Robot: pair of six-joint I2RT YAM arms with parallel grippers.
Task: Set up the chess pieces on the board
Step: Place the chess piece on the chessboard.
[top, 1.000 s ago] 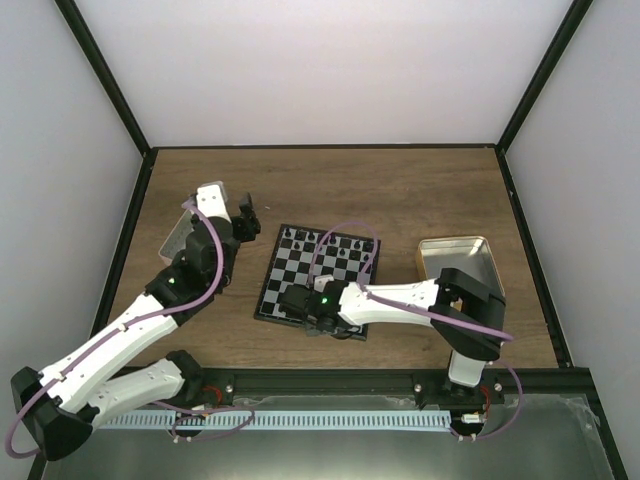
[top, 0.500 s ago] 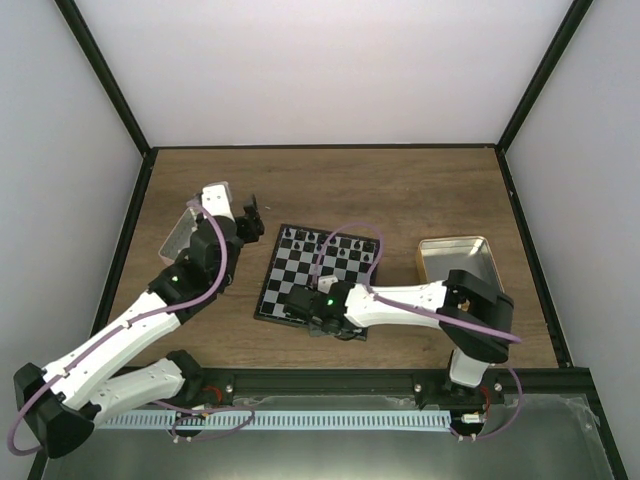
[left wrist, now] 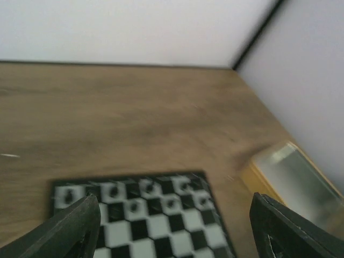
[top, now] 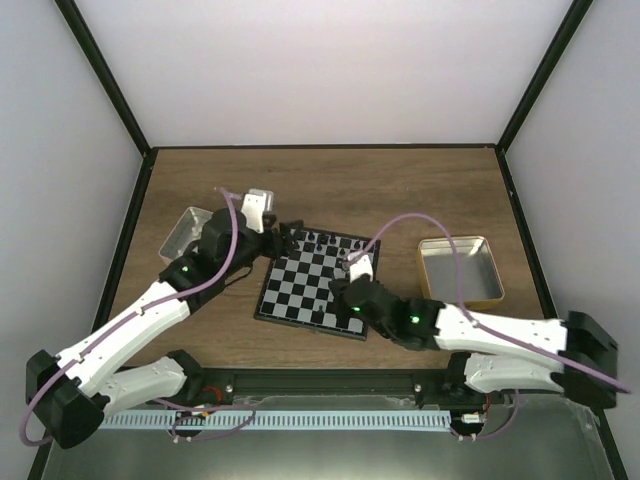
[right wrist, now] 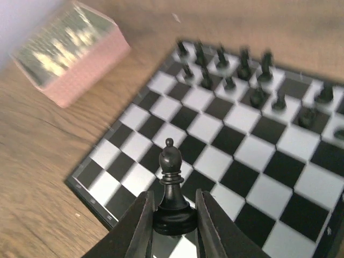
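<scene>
The board (top: 305, 290) lies at the table's middle, with several black chess pieces (top: 322, 240) standing in its two far rows. In the right wrist view those same pieces (right wrist: 231, 70) stand at the far side of the board (right wrist: 215, 129). My right gripper (right wrist: 173, 215) is shut on the base of a black bishop (right wrist: 172, 183), held upright over the board's near squares. In the top view the right gripper (top: 352, 287) hovers over the board's near right part. My left gripper (top: 283, 238) is open and empty by the board's far left corner. The left wrist view is blurred, with its fingers (left wrist: 80, 228) apart above the pieces (left wrist: 145, 193).
A pinkish tin (top: 188, 232) sits left of the board, under my left arm; it also shows in the right wrist view (right wrist: 70, 51). A tan-rimmed metal tin (top: 460, 272) lies to the right of the board, and the left wrist view catches it (left wrist: 293, 177). Dark frame posts border the table.
My left gripper swung right, from between the pinkish tin and the board to the board's far left corner. My right arm shifted from the board's near left edge towards its near right, shut on the bishop.
</scene>
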